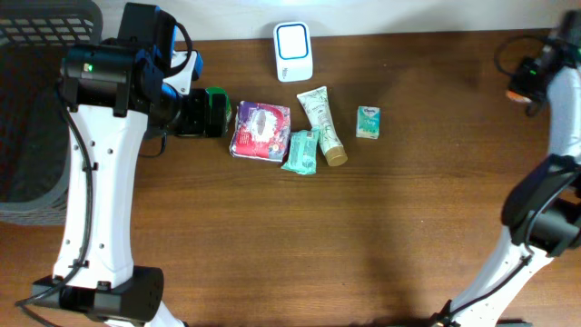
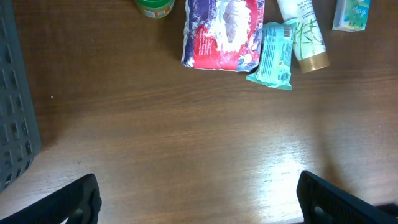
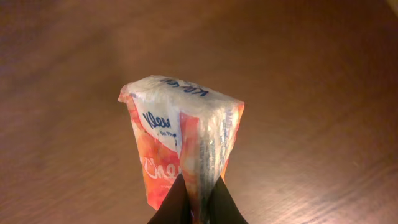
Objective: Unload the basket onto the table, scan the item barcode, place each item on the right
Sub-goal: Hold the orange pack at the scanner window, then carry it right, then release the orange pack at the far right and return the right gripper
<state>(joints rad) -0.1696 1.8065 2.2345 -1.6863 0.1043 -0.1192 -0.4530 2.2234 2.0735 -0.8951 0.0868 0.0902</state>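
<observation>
— How did the room look?
— A brown wood-grain table (image 1: 363,227) filled it, with a dark grey slatted plastic basket (image 1: 36,109) at its left end.
— And on the wood?
— A red-and-white soft pack (image 1: 260,130) lay near a white rounded scanner (image 1: 293,52).
— The item?
— 1 orange-and-white plastic tissue pack (image 3: 180,143) was above the table, its lower end pinched by the right gripper (image 3: 198,190). The left gripper (image 2: 198,180) hung spread wide over bare wood.
</observation>
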